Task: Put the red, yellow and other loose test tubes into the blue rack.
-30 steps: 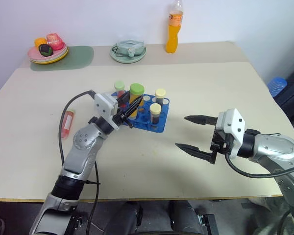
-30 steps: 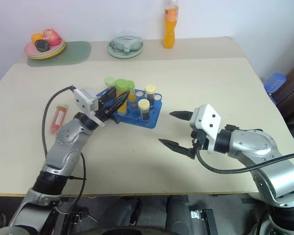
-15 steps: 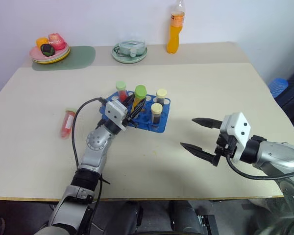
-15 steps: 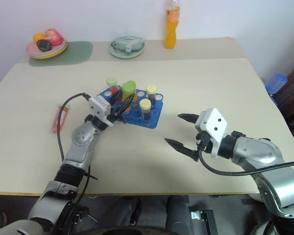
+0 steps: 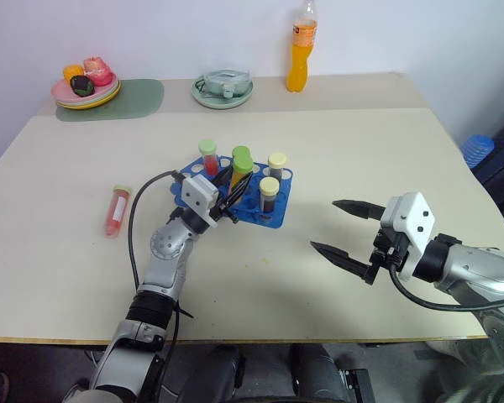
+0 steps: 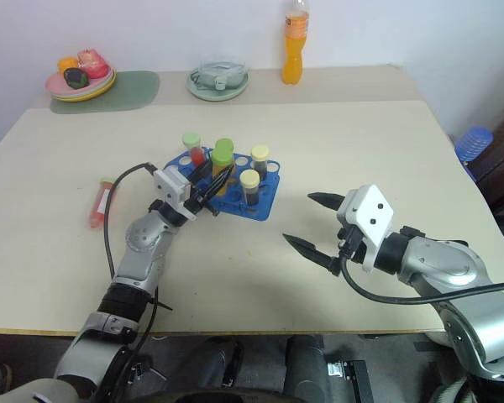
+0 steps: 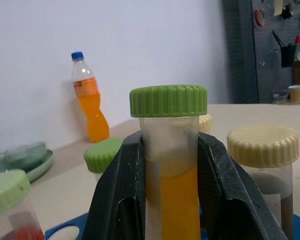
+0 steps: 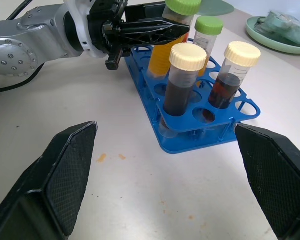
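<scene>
The blue rack [image 5: 232, 204] stands mid-table with a red tube [image 5: 207, 156] and two dark, cream-capped tubes [image 5: 269, 195] upright in it. My left gripper [image 5: 229, 183] is shut on a yellow, green-capped tube [image 5: 240, 167], which stands upright with its lower end down in the rack. The left wrist view shows this tube [image 7: 169, 180] pinched between the black fingers [image 7: 121, 195]. Another red tube [image 5: 115, 210] lies loose on the table, left of the rack. My right gripper [image 5: 344, 228] hovers open and empty to the rack's right.
An orange drink bottle [image 5: 298, 46], a pale green dish [image 5: 223, 89] and a plate of toy food [image 5: 85, 87] on a green mat [image 5: 126, 99] line the table's far edge. A blue object [image 5: 475, 148] sits beyond the right edge.
My left gripper has come down with the yellow tube, whose green cap now sits lower among the other tubes in the rack. The right gripper has stayed open in place.
</scene>
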You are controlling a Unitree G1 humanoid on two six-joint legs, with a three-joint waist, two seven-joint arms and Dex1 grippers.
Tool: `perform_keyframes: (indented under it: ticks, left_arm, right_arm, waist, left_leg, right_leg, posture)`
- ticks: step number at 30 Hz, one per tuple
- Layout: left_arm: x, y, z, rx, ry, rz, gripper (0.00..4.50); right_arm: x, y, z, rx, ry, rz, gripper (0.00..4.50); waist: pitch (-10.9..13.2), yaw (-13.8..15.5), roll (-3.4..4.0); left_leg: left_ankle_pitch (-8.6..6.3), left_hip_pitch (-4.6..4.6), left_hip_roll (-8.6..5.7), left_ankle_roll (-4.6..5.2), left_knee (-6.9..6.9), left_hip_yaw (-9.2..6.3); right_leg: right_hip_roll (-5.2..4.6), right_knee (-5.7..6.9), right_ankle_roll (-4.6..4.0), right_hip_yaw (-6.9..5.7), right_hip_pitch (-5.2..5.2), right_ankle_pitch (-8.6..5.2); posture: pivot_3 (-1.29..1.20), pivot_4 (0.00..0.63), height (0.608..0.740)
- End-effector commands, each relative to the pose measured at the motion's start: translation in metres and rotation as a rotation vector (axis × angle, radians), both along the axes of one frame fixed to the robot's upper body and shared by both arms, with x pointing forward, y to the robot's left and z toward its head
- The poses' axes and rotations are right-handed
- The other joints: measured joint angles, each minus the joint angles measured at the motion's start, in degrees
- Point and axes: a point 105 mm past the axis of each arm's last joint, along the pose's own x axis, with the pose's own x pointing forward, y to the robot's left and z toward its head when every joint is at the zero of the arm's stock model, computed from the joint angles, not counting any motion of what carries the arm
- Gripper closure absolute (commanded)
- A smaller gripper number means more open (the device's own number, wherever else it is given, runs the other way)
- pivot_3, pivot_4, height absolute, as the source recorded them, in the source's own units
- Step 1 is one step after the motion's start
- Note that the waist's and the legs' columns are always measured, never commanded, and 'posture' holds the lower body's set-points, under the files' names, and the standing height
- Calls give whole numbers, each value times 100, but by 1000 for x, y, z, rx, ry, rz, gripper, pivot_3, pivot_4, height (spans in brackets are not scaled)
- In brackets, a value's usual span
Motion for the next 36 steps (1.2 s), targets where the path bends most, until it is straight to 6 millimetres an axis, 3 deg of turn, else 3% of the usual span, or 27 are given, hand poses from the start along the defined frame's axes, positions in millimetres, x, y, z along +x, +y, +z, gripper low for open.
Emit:
perform_keyframes:
  ticks: [1, 4, 16, 20, 26, 27, 29, 30, 33, 36]
  left_arm:
    - [-1, 2, -2, -20, 23, -8, 2290]
    - [-2, 6, -2, -35, 29, -3, 943]
    - [-28, 34, 38, -106, -32, -31, 943]
    - [-26, 71, 35, -94, 42, 85, 943]
    - [-6, 146, 49, -297, 253, 319, 943]
    - [-2, 155, 50, -296, 285, 377, 943]
    - [13, 190, 43, -164, 443, 668, 943]
    - [14, 200, 41, -156, 525, 711, 943]
    - [13, 212, 45, -187, 687, 696, 943]
    - [4, 220, 31, -66, 1016, 741, 943]
  right_arm:
    - [-4, 3, 12, 4, -53, 15, 0]
    - [-3, 3, 11, 7, -51, 12, 0]
    - [6, 9, 4, 49, -34, 33, 0]
    - [11, 11, 0, 64, -23, 48, 0]
    - [16, 18, -3, 74, -19, 76, 0]
    - [16, 19, -3, 74, -20, 79, 0]
    - [17, 21, -2, 77, -20, 90, 0]
    - [17, 22, -2, 77, -21, 94, 0]
    - [18, 26, 0, 81, -23, 106, 0]
    - [19, 28, 1, 87, -20, 116, 0]
  waist:
    - [0, 0, 0]
    - [0, -4, 0]
    - [0, -13, 1]
    - [0, -23, 1]
    - [0, -6, 0]
    - [0, -4, 0]
    - [6, -6, -12]
    - [11, -15, -20]
    - [10, -28, -20]
    - [12, -33, -23]
  left_leg:
    - [0, -1, 0, 0, 0, 0]
    - [0, -1, 0, 0, 0, -1]
    - [0, 0, 1, 0, -1, -2]
    - [0, 1, 2, 0, -2, -2]
    - [0, -1, 2, -1, -1, -5]
    - [0, -1, 2, -1, -1, -7]
    - [0, -2, 1, -1, -1, -8]
    - [1, 0, 1, -3, 0, -10]
    - [2, -1, 1, -5, -4, -11]
    - [3, -5, 0, -5, -6, -11]
  right_leg:
    - [0, 0, 0, 0, 0, 0]
    - [0, 0, 0, 0, 0, 0]
    - [2, 2, 0, 0, -2, 0]
    - [4, 3, 0, 0, -4, 0]
    - [5, 6, -1, -1, -5, -1]
    - [5, 6, -1, -2, -5, -1]
    - [4, 6, -1, -2, -5, -1]
    - [5, 10, -1, -3, -4, -1]
    - [7, 13, -1, -3, -12, -1]
    - [7, 16, -1, -7, -20, -1]
  posture:
    - [0, 150, 740]
    - [0, 150, 740]
    - [0, 150, 740]
    - [0, 150, 740]
    - [0, 150, 740]
    - [0, 150, 740]
    - [0, 150, 740]
    - [0, 150, 740]
    - [0, 150, 740]
    - [0, 150, 740]
